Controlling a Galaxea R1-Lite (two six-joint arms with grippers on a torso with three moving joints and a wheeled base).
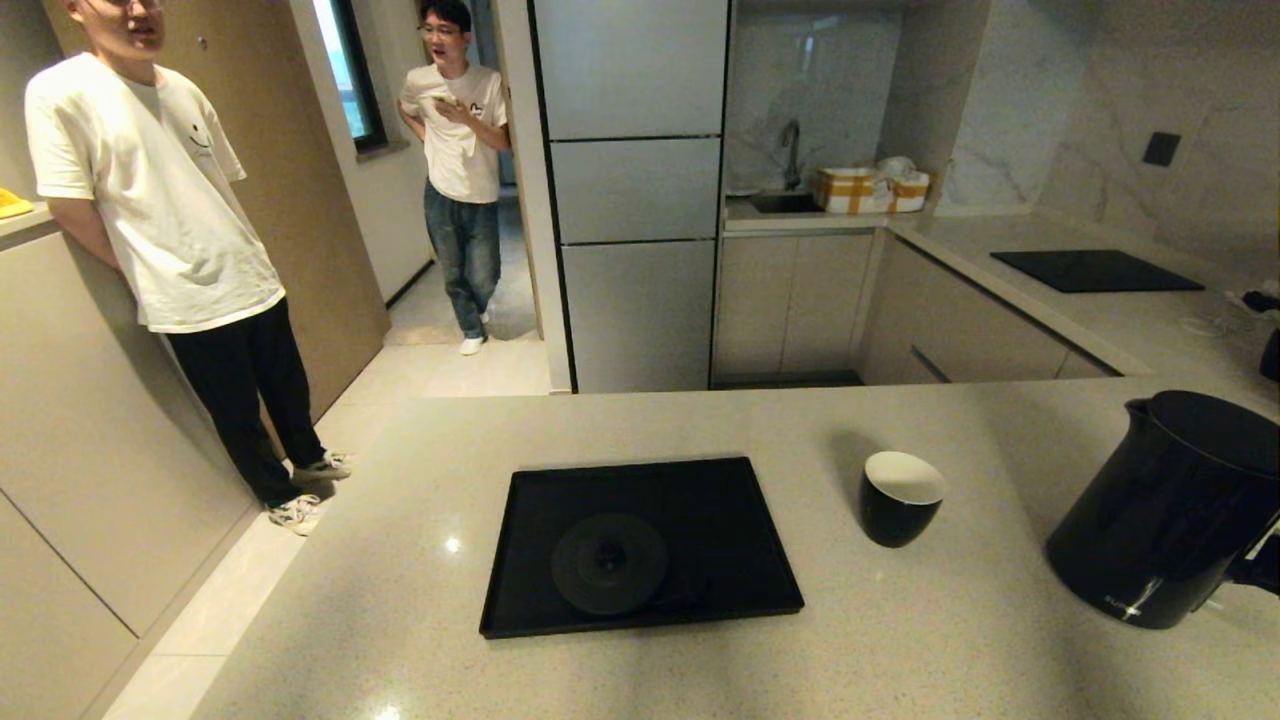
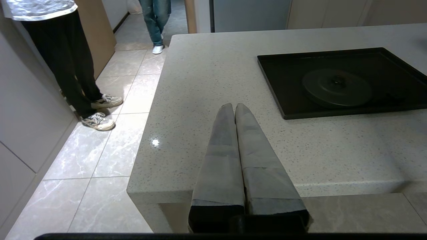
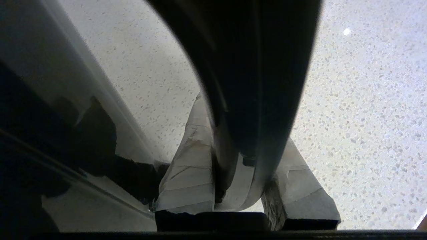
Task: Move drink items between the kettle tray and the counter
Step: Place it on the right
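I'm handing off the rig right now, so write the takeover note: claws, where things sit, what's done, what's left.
Right claw: shut on the kettle handle, at the counter's right side.
Left claw: shut, empty, parked near the counter edge, left of the tray.
Kettle: upright, off its base disc.
Cup: upright on the counter, right of the tray.
Tray holds only the disc.
Left, probably: kettle released on the counter, maybe the cup onto the tray.

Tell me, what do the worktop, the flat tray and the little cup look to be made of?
Counter: apparently polished stone or composite, pale, speckled, with glossy light spots. Tray: matte black, probably plastic or coated metal; unclear which. Cup: likely glazed ceramic, black outside, white inside, with some sheen.
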